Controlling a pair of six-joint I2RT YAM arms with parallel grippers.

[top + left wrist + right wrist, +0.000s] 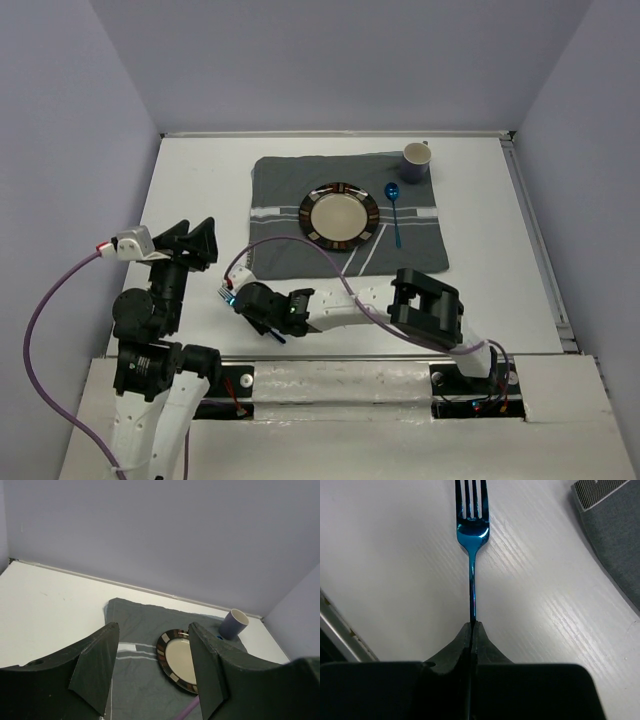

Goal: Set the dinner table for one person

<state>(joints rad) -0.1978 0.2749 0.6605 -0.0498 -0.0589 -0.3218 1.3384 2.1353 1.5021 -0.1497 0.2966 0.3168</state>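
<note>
The white dinner table (200, 190) carries a dark grey striped mat (290, 215). On the mat lie a brown-rimmed plate (338, 215), a blue spoon (394, 210) to its right and a purple cup (416, 160) at the far right corner. My right gripper (472, 626) is shut on the handle end of a blue fork (472, 535), which points away over bare table (395, 555) left of the mat's corner (615, 530). From above, the fork (228, 293) shows near the mat's front left corner. My left gripper (152, 630) hangs open and empty, facing the plate (180, 660) and the cup (234, 623).
A purple cable (300, 243) loops from the right arm across the mat's front edge. The table's near edge rail (340, 630) runs just left of the fork. Lilac walls enclose the table on three sides.
</note>
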